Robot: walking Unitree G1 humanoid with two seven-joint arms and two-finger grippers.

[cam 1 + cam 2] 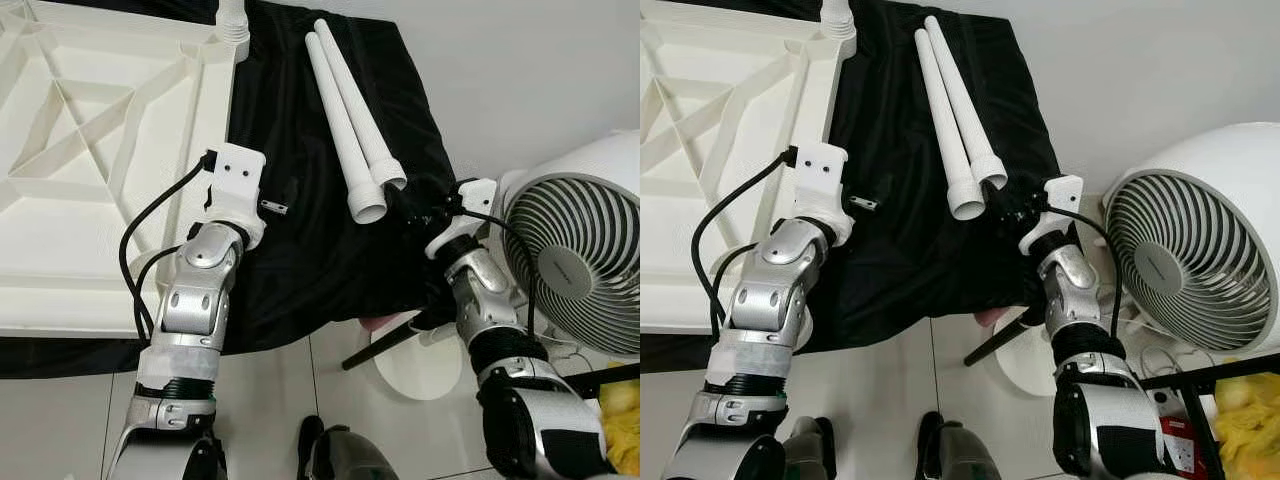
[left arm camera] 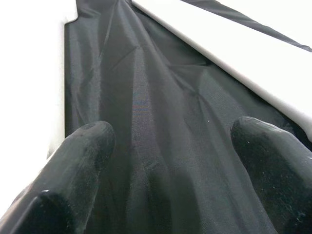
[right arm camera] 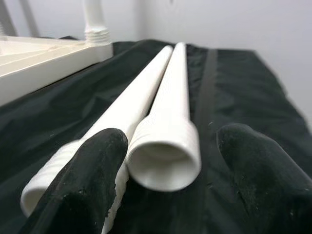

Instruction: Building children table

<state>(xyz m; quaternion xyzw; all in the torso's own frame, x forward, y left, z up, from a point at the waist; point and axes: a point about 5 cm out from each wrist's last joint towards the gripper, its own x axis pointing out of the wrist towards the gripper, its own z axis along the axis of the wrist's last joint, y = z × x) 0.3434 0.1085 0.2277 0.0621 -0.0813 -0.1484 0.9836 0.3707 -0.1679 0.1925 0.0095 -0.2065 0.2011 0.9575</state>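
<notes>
Two white table legs (image 1: 350, 125) lie side by side, touching, on the black cloth (image 1: 300, 250) covering the desk. Their wide open ends point toward the robot. The white tabletop (image 1: 90, 170) sits upside down on the left, ribs up, with one leg (image 1: 233, 22) already standing in its far corner socket.

Right hand (image 3: 168, 168) is open, fingers straddling the wide end of the nearer leg (image 3: 168, 131), not yet touching it as far as I can tell. Left hand (image 2: 173, 161) is open too, hovering over bare cloth between the tabletop edge and the legs, holding nothing.

Handling guess: hollow moulded plastic, so light and stiff. Smooth and tapered, so likely slippery and will roll on the cloth. The neighbour leg touches it and may get dragged along.

Grip point: the ribbed collar just behind the open end. It's the thickest section, and the ridges give the pads something to bite. Moderate squeeze only; a thin wall could flex. Cloth is loose and may bunch under the fingers.

A small metal part (image 1: 273, 208) belongs to the left gripper. Can't identify it.
</notes>
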